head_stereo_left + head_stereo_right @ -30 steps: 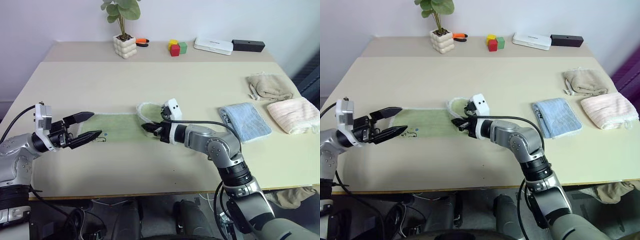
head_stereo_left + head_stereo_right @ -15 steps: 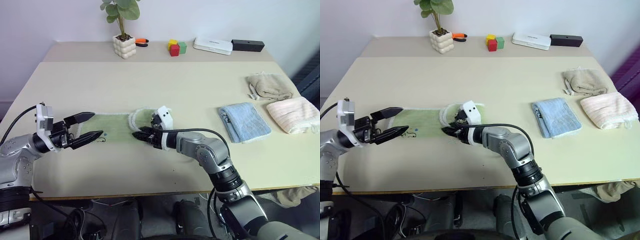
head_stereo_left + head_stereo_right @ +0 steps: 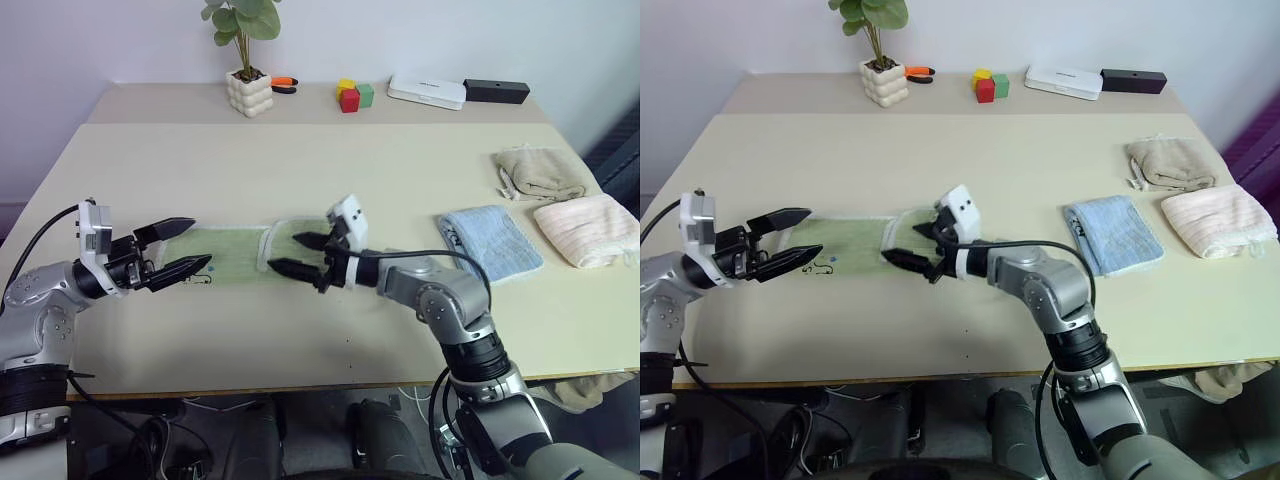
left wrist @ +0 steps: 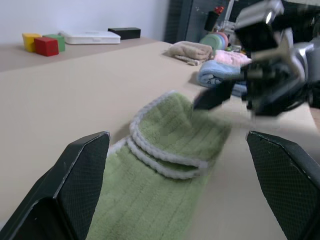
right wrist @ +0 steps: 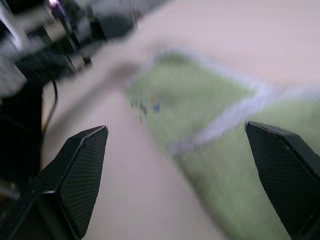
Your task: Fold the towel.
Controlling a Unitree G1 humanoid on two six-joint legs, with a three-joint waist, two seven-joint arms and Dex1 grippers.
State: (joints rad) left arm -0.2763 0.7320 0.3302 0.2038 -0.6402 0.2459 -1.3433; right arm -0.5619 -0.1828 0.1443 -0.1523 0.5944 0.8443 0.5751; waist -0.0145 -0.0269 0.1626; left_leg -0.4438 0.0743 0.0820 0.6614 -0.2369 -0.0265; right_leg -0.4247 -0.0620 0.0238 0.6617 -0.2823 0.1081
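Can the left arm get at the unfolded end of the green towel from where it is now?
Probably yes. The left end effector hangs open right beside the towel, at its flat end, with nothing between them.

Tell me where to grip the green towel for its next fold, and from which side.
Probably grip the green towel at its flat end by the dark mark, coming level from the robot's left with the open left gripper. That end lies flat and uncovered, while the other end is already doubled over beside the open right gripper.

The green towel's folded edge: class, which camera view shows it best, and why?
The left wrist view: the towel lies close, its doubled white edging plain. Both eye views show the whole towel small; the right wrist view blurs it.
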